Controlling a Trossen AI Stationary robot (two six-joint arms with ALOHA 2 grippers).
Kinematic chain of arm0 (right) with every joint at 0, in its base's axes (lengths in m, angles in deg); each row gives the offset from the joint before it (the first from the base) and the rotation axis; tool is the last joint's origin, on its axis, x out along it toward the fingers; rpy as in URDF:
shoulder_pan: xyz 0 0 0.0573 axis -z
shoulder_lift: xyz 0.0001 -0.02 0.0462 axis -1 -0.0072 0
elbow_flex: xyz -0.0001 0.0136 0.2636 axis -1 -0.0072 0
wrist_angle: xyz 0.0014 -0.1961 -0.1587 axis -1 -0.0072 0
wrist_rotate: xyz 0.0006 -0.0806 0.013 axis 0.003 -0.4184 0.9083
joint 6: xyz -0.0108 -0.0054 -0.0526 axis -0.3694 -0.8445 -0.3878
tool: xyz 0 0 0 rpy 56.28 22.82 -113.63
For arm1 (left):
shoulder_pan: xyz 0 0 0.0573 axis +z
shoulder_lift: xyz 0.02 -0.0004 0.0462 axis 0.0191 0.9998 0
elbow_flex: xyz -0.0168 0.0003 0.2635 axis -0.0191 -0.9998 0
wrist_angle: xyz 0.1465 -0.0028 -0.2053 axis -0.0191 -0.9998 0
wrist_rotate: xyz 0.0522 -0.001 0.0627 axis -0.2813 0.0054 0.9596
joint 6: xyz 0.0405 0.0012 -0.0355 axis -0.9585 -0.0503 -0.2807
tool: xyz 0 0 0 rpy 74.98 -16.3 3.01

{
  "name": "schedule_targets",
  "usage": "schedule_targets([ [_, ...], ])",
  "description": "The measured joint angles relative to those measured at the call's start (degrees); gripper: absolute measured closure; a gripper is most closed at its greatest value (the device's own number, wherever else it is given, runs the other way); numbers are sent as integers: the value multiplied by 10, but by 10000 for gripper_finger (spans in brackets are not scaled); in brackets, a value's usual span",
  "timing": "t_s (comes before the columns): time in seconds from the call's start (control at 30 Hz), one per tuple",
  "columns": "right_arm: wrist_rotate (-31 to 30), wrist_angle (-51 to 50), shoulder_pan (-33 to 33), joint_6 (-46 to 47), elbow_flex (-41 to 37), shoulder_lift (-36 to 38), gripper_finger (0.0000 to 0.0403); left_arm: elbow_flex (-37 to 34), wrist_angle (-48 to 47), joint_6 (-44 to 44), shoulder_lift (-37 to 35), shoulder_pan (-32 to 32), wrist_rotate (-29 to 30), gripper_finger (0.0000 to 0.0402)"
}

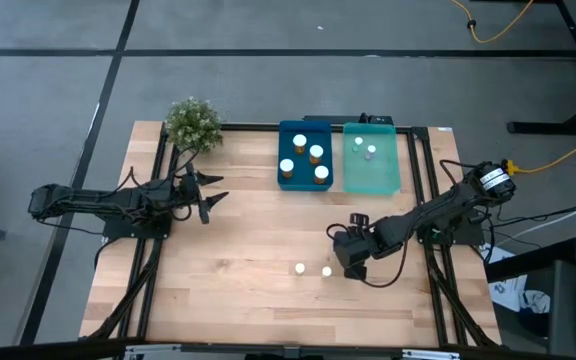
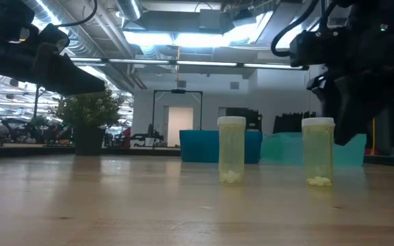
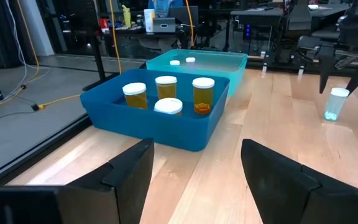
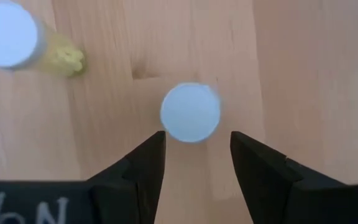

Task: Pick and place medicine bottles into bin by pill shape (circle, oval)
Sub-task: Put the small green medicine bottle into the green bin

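Two small pale bottles stand upright on the bare wood of the table [image 1: 228,300], each with a white cap and a clear yellowish-green body with a few pale pills heaped at the bottom. The nearer bottle [image 1: 327,270] sits just beside my right gripper [image 1: 353,268]; seen from my wrist, its round cap [image 4: 190,112] lies just ahead of my fingertips, in line with the gap between them, untouched. My right fingers [image 4: 143,163] are spread and hold nothing. The other pale bottle [image 1: 299,268] stands a little farther from me, apart from the first.

Four amber bottles [image 1: 306,158] with white caps stand in the dark blue tray [image 1: 282,178], and white caps of more pale bottles [image 1: 366,148] show in the teal tray [image 1: 386,180], which touches the blue one at the back of the table.

My left gripper [image 1: 208,197] waits with its fingers spread and empty, near the potted plant [image 1: 192,124].

White handwriting shows on my right wrist mount; I cannot read it surely. No bottle label is legible.
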Motion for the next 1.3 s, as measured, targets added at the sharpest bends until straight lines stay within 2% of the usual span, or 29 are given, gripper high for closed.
schedule_targets([
  [0.47,2,73,5,-59,0,0,219,0,0,0,0,0,0,168],
  [0.63,3,71,11,-65,0,0,220,0,0,0,0,0,0,168],
  [1.07,2,70,13,-55,0,0,284,0,0,0,0,0,0,168],
  [1.2,1,53,17,-56,7,0,286,0,0,0,0,0,0,168],
  [1.3,-20,13,23,-56,32,0,284,0,0,0,0,0,0,168],
])
